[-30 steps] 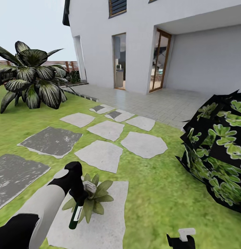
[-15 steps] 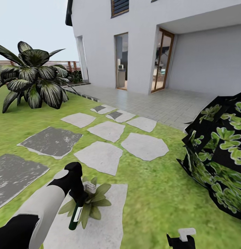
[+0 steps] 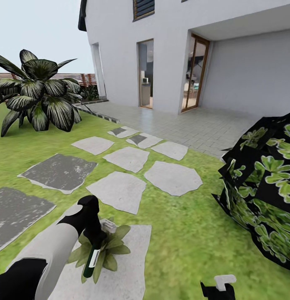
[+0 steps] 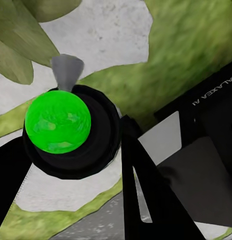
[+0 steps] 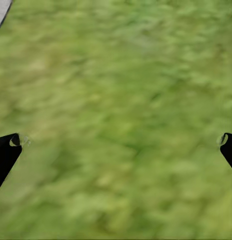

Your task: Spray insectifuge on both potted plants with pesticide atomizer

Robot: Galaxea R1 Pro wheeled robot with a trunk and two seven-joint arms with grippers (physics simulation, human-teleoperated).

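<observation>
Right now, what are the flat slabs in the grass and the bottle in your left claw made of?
The stepping slabs look like rough matte stone: pale grey, speckled, with uneven edges. The atomizer in the left claw looks like smooth plastic, with a dark green body, a whitish label and a bright green top, though glass can't be ruled out.

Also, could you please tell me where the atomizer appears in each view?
Head view: atomizer, lower left, held by left gripper over a potted plant.
Left wrist view: its bright green end, close up, gripped.
Right wrist view: lawn below the open right gripper.
Shared landmark: the lawn.
</observation>
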